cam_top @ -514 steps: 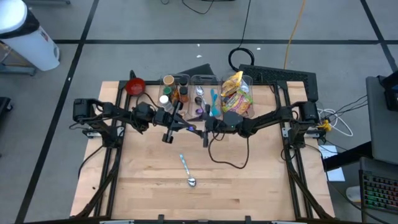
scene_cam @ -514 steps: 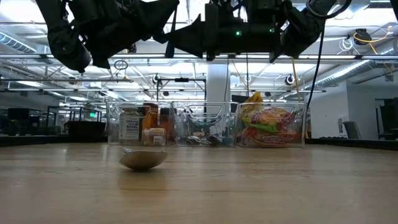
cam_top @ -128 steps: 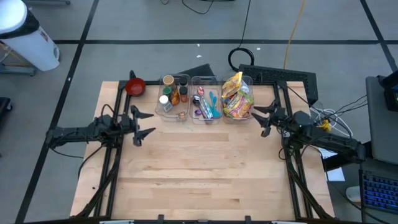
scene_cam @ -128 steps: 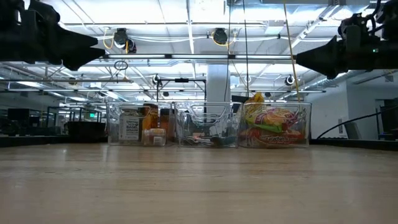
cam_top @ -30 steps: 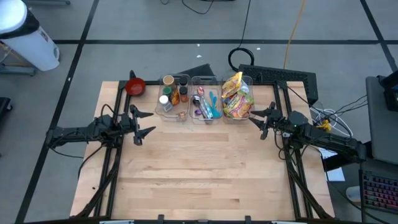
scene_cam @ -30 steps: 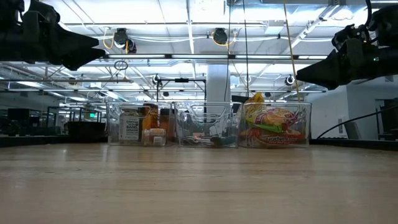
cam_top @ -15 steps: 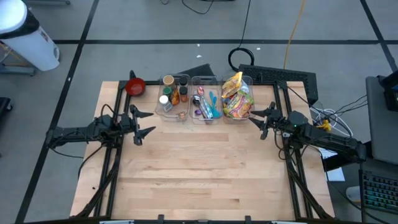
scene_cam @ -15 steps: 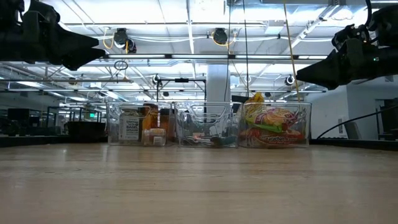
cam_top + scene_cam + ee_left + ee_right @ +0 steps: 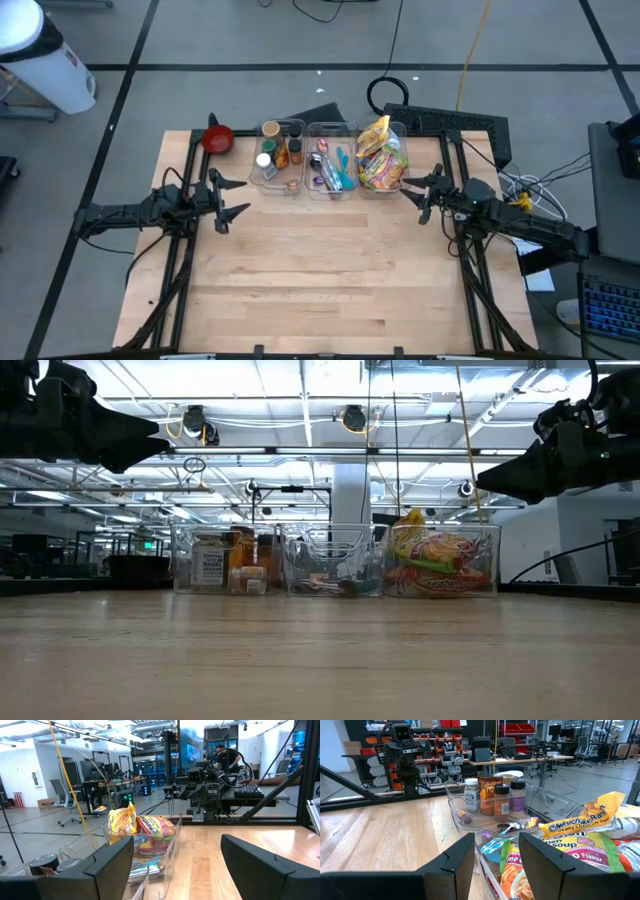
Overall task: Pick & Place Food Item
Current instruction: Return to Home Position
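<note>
High view: spoons [image 9: 332, 168] in middle bin [image 9: 310, 150], well apart from left tool [image 9: 243, 196] and right tool [image 9: 410, 200], both agape.

from my end: table [image 9: 320, 275] is pale wood with faint plank stripes. left bin [image 9: 282, 186], middle bin [image 9: 331, 125] and right bin [image 9: 401, 129] are all clear. bowl [image 9: 218, 138] is red. jars [image 9: 493, 796] show white and black lids, and i read one orange-brown label. spoons [image 9: 338, 166] are light blue, purple and silver. noodle packets [image 9: 580, 827] are yellow, red and green, with dark lettering on the yellow one. left gripper [image 9: 240, 196] and right gripper [image 9: 410, 200] are black, arms the same. floor [image 9: 250, 40] is grey with black tape lines [image 9: 300, 67]. cable [image 9: 470, 50] is orange, cylinder [image 9: 45, 55] is white.
</note>
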Controlling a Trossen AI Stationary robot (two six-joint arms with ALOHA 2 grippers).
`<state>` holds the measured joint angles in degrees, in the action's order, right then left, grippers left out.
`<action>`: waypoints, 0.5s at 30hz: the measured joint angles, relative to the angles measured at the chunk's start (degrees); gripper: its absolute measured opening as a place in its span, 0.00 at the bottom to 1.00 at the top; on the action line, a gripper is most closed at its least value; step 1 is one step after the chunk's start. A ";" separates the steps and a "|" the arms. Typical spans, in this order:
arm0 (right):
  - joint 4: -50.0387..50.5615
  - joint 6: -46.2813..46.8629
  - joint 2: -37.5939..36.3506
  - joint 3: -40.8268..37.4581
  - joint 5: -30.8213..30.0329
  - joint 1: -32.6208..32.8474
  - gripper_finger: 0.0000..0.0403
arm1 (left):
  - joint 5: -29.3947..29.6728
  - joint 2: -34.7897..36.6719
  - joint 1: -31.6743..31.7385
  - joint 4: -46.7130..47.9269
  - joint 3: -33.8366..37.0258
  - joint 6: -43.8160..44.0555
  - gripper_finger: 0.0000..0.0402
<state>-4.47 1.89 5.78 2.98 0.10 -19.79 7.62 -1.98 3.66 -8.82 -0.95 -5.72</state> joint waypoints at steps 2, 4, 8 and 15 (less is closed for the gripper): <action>0.00 0.00 0.01 0.00 0.00 0.00 0.36 | -0.02 0.00 0.02 0.00 0.00 0.00 0.77; 0.00 0.00 0.02 0.00 0.00 0.02 0.36 | 0.00 0.00 0.02 0.00 0.00 0.00 0.77; 0.00 0.00 0.00 0.00 0.00 0.00 0.37 | -0.02 0.00 0.00 0.00 0.00 0.00 0.77; 0.00 0.00 0.01 0.00 0.00 0.00 0.37 | 0.00 0.00 0.00 0.00 0.00 0.00 0.77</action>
<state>-4.47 1.89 5.79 2.98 0.10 -19.79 7.62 -1.98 3.66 -8.81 -0.95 -5.72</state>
